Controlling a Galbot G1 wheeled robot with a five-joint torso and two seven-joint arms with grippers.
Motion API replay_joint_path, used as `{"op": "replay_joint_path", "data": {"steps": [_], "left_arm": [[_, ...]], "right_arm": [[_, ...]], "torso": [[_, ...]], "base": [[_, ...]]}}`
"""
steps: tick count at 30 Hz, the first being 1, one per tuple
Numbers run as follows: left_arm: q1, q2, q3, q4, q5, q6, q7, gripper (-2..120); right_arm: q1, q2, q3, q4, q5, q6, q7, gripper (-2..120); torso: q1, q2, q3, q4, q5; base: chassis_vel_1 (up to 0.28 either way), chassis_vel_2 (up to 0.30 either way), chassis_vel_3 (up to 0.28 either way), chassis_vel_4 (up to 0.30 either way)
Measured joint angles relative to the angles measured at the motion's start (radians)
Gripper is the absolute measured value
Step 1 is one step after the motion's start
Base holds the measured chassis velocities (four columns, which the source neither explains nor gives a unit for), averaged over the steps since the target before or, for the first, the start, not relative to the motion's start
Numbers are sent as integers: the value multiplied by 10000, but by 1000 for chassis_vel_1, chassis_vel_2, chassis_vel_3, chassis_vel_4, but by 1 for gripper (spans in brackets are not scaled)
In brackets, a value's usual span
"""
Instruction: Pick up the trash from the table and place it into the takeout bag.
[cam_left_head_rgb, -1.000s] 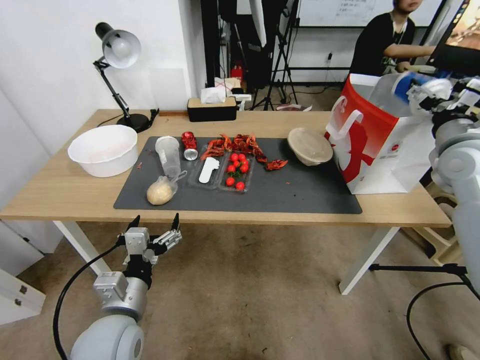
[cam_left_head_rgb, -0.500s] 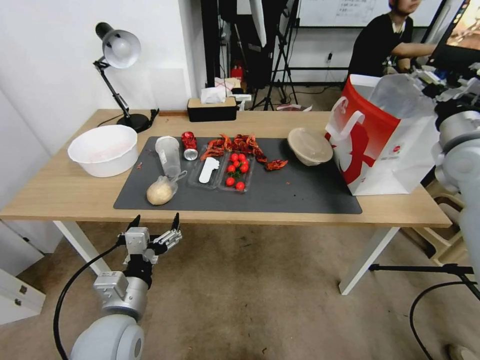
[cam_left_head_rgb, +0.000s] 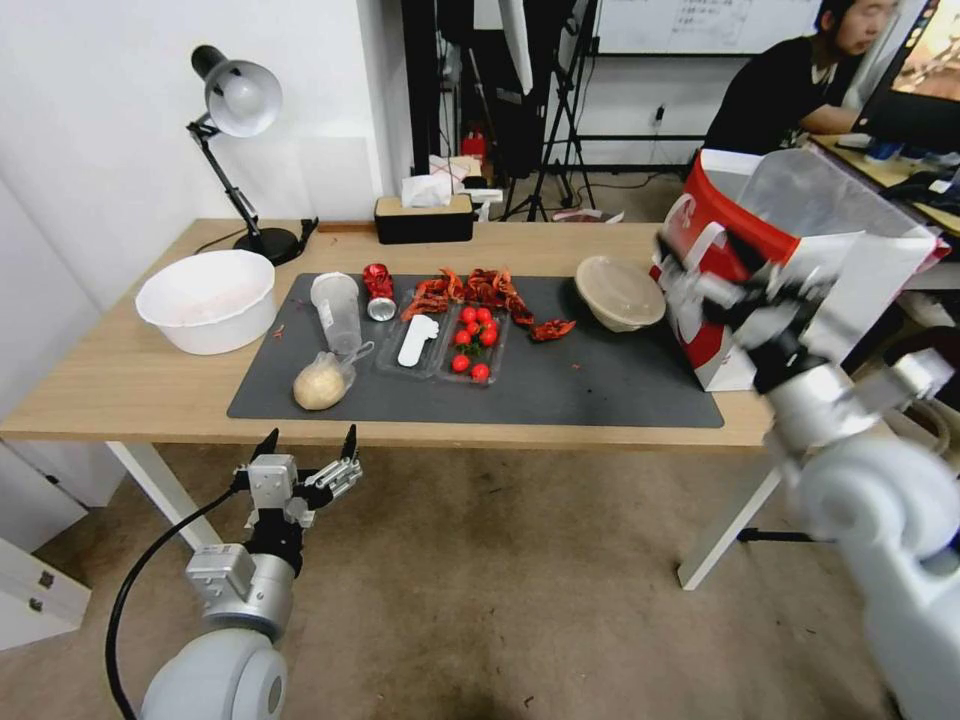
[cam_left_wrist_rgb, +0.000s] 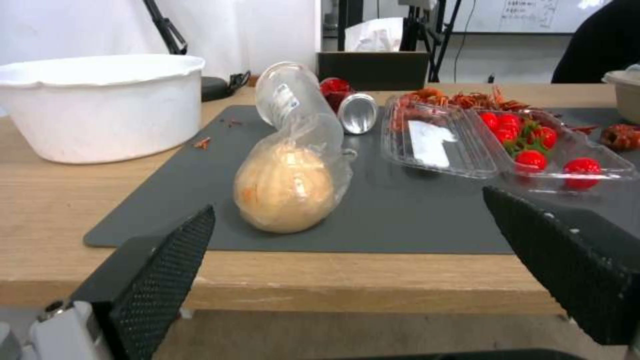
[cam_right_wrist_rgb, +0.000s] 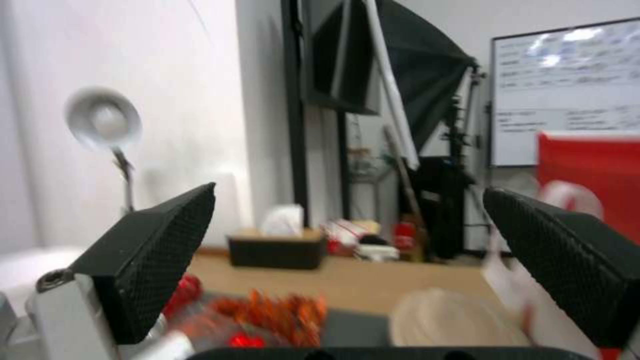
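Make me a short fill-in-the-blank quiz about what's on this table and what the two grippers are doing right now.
1. The crushed red can lies on the dark grey ____.
2. The left gripper, below the table edge, has its fingers ____.
3. The tan lidded bowl sits beside the red and white ____.
4. The right gripper, in front of that bag, holds ____.

Missing words: mat; open; takeout bag; nothing
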Motion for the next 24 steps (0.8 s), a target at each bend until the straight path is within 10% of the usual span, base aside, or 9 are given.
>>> {"op": "replay_joint_path", "data": {"steps": [8,24], "left_arm": [[-39,102,0,115,-16,-132,8,100],[-71,193,-6,213,-40,-267,14,100]], "right_arm": [[-2819,1179,-636,199,-3405,1042,1590,100],[-3986,2043,-1686,-874,-5025,2149,2635,100]], "torso": [[0,0,0,-2,0],[0,0,1,0,2]], "base": [[0,0,0,0],[0,0,0,0]]}}
